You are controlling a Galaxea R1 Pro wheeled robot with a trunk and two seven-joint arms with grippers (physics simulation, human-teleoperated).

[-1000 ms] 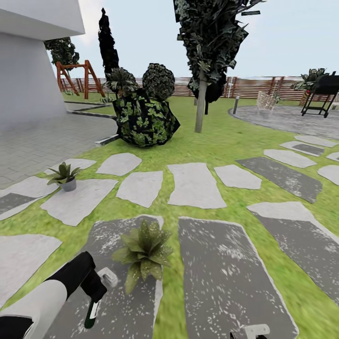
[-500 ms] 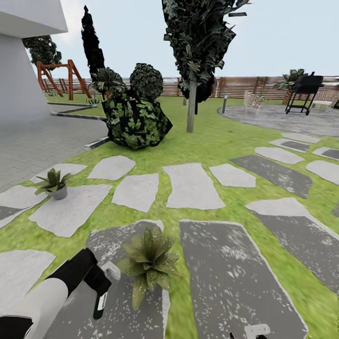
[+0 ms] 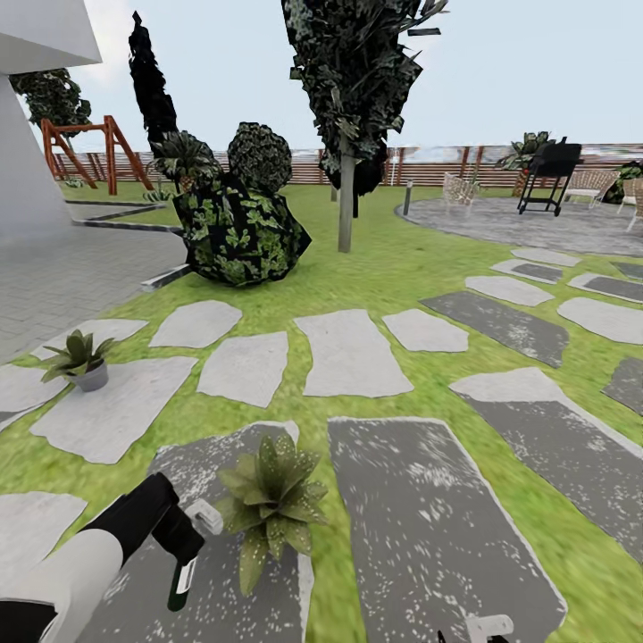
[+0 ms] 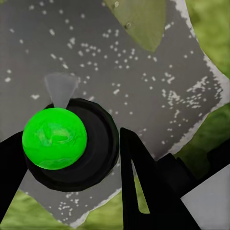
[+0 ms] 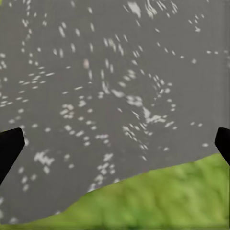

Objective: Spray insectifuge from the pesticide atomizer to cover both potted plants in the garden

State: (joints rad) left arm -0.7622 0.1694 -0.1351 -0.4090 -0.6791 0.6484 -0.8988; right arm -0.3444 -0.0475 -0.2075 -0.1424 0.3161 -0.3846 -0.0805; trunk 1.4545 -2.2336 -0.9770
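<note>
Two pincers concern us, and we begin with the nearer pair of facts. Our left pincer (image 3: 183, 546) sits low at the left of the head view, clenched around the pesticide atomizer (image 3: 181, 576), whose dark green body with its white label hangs downward from the grip while the pale spray top (image 3: 204, 517) juts out beside the black fingers. In the left wrist view we look along the bottle's end (image 4: 72, 143), a dark round shape with a bright green disc, pressed between the two black fingers (image 4: 143, 187). Just beside the spray top stands the nearer potted plant (image 3: 268, 505), a rosette of pointed leaves on a dark speckled stepping stone (image 3: 429, 527). Our right pincer (image 5: 115, 143) shows black fingertips at the two edges of its wrist view, spread wide with nothing between them, above that same kind of speckled stone and a strip of grass. Further off to the left, the second potted plant (image 3: 79, 361) sits in its grey pot on a pale stone (image 3: 107, 415). Beyond the lawn (image 3: 393, 268) we see a leafy bush (image 3: 239, 228), a tree trunk (image 3: 345, 207) and the slatted fence (image 3: 455, 166).
</note>
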